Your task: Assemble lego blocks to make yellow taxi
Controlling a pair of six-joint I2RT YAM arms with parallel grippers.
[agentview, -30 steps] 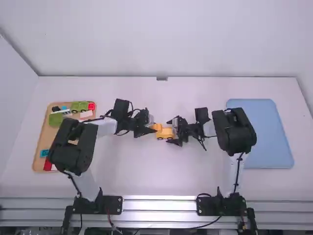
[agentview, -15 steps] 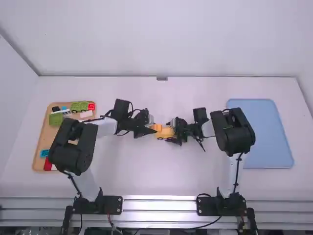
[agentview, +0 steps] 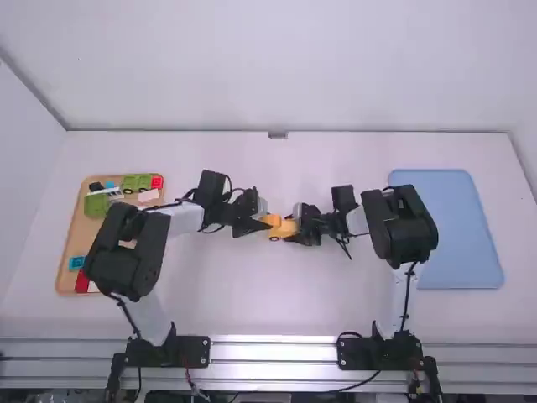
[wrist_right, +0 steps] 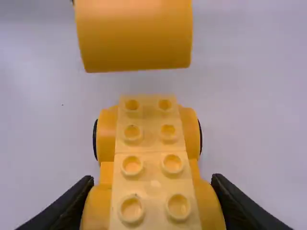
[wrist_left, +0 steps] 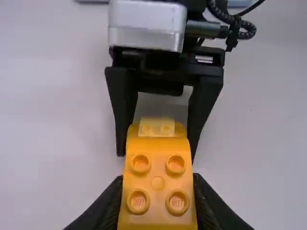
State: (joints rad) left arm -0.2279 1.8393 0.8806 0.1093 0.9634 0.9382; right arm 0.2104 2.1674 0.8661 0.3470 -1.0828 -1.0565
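My left gripper [agentview: 258,223] is shut on a yellow block [agentview: 273,220] near the table's middle. In the left wrist view the left gripper [wrist_left: 157,201] has its fingers against both sides of this studded block [wrist_left: 158,177]. From the opposite side, my right gripper [agentview: 297,228] is shut on the yellow wheeled car base [agentview: 284,230]. The right wrist view has the right gripper [wrist_right: 152,194] pressing the base [wrist_right: 151,143] from both sides, its studs facing up. The held block [wrist_right: 134,36] stands over the base's far end; whether they touch, I cannot tell.
At the far left a wooden tray [agentview: 72,252] holds green, red, blue and white blocks. A blue tray [agentview: 466,243] lies at the right, beside and partly behind the right arm.
The right gripper's fingers, spread a second ago, have come together around the car base. The left gripper and its block have shifted only slightly.
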